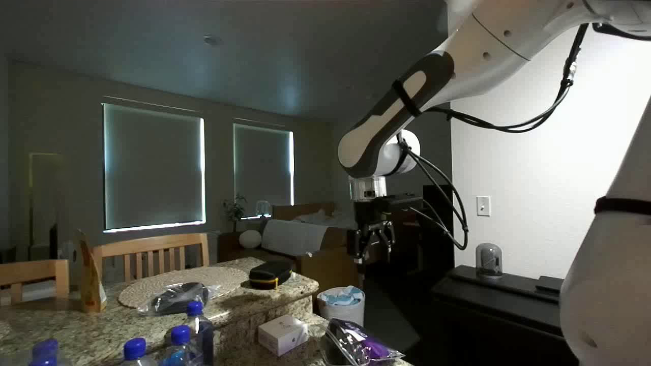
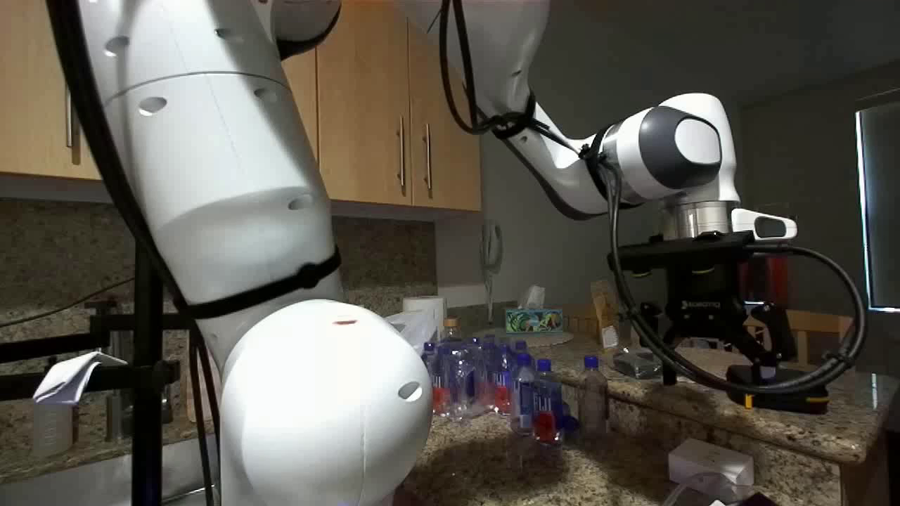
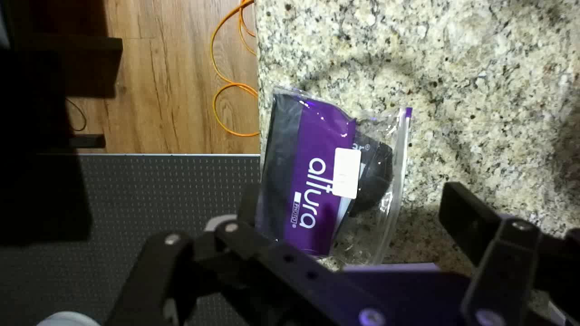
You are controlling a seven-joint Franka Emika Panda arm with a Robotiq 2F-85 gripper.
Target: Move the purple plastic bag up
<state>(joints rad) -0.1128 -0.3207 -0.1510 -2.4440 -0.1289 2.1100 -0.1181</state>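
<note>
Bag (image 3: pixel 319 181): likely light, soft, slippery; grip across the filled purple middle. Gripper (image 3: pixel 351 202): jaws spread, unloaded, above bag. Zip strip (image 3: pixel 396 190): appears loose; do not grip. Counter (image 3: pixel 462 86): supports bag along its left edge in the wrist view.

In the wrist view, the purple plastic bag (image 3: pixel 322 181) says "altura" in big white letters, with "PHOTO" and a tiny ® in small letters beside it. The dark thing (image 3: pixel 377 170) inside the bag shows the letters "er" and a ® too. The white sticker (image 3: pixel 347 173) is too blurry to read. In an exterior view, the pincer (image 2: pixel 716 369) has "ROBOTIQ" on it, and a clear bottle (image 2: pixel 547 402) says "FIJI" on its front.
</note>
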